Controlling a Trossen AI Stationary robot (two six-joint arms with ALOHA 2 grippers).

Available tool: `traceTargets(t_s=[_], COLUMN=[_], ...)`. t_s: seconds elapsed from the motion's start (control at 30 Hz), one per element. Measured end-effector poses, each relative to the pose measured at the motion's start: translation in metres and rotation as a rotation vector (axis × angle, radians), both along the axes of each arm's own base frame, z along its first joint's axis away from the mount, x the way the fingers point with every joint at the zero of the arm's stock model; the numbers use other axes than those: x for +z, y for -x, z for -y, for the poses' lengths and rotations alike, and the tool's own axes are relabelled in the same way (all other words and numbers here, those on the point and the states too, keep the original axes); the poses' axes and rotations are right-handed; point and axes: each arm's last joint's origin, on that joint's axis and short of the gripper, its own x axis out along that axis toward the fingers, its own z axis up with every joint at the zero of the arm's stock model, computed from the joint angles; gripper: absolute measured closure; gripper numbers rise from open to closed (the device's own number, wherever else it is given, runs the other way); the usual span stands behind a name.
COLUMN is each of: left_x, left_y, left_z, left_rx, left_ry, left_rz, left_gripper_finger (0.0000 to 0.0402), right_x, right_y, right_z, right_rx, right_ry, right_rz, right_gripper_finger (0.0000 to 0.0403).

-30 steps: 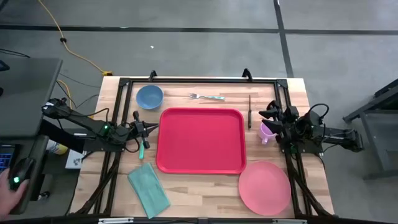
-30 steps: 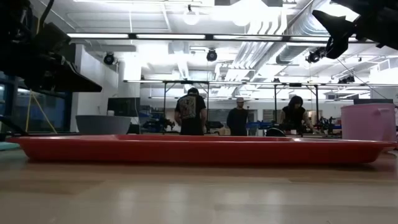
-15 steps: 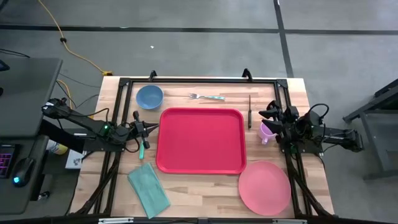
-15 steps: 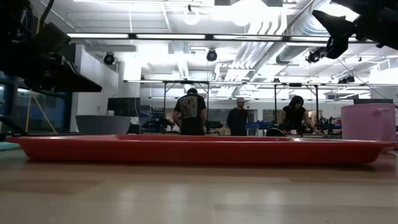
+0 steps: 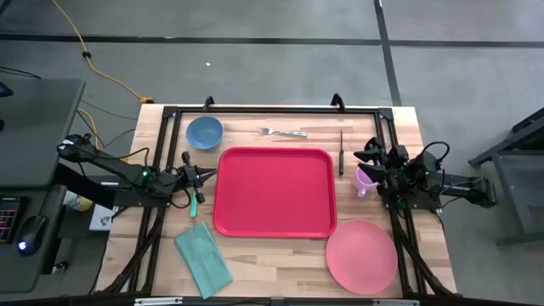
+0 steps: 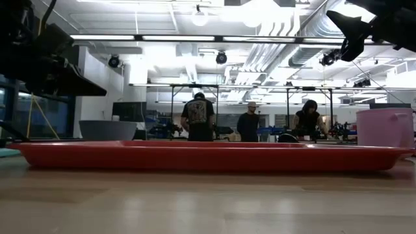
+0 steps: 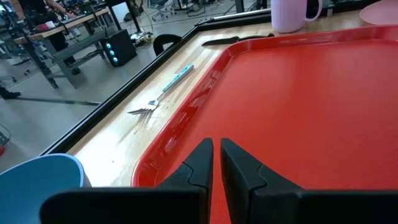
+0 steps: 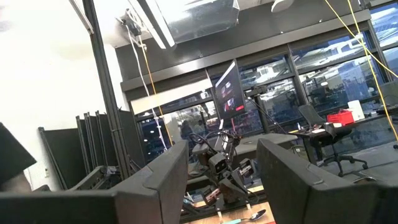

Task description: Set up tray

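Observation:
The red tray (image 5: 274,192) lies flat in the middle of the table and fills the low view as a long red rim (image 6: 208,156). My left gripper (image 5: 202,176) hovers just off the tray's left rim (image 7: 186,118), fingers slightly open and touching nothing (image 7: 216,163). My right gripper (image 5: 366,151) is raised beside the tray's right side, above a lilac cup (image 5: 365,179). Its fingers are open and point up into the room (image 8: 224,180).
Around the tray lie a blue bowl (image 5: 204,132), a fork (image 5: 283,132), a dark knife (image 5: 341,151), a pink plate (image 5: 361,255), a teal napkin (image 5: 204,257) and a teal-handled utensil (image 5: 193,204) under the left gripper. People stand far behind the table (image 6: 198,117).
A person's hand at the mouse, off the table's left side, has drawn out of the high view. Both arms and the tableware have kept still.

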Motion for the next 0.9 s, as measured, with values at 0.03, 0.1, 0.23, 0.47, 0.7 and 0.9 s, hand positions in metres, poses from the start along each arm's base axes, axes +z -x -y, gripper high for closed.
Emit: traceTargets(t_s=[0.03,0.1,0.23,0.47,0.7,0.9], left_x=[0.0002,0.0004,0.0008,0.0004,0.0006,0.0011], left_y=[0.0000,0.0006,0.0010,0.0006,0.0004,-0.0002], left_z=[-0.0002,-0.0013,-0.0021,-0.0013,-0.0011,-0.0001], left_rx=[0.007,0.048,0.080,0.050,0.041,0.009], left_ry=[-0.002,-0.015,-0.024,-0.015,-0.011,0.002], left_rz=[0.002,0.006,0.012,0.007,0.008,0.013], left_gripper_finger=[0.0341,0.0341,0.0341,0.0341,0.0341,0.0341], right_x=[0.0000,0.0000,0.0001,0.0000,0.0000,0.0000], right_y=[0.0000,0.0000,0.0000,0.0000,0.0000,0.0000], right_z=[0.0000,0.0000,0.0000,0.0000,0.0000,0.0000], right_rx=[0.000,0.000,0.000,0.000,0.001,0.000], right_ry=[0.000,0.000,0.000,0.000,0.000,0.000], right_rz=[0.000,0.000,0.000,0.000,0.000,0.000], right_gripper_finger=[0.0233,0.0233,0.0233,0.0233,0.0233,0.0233])
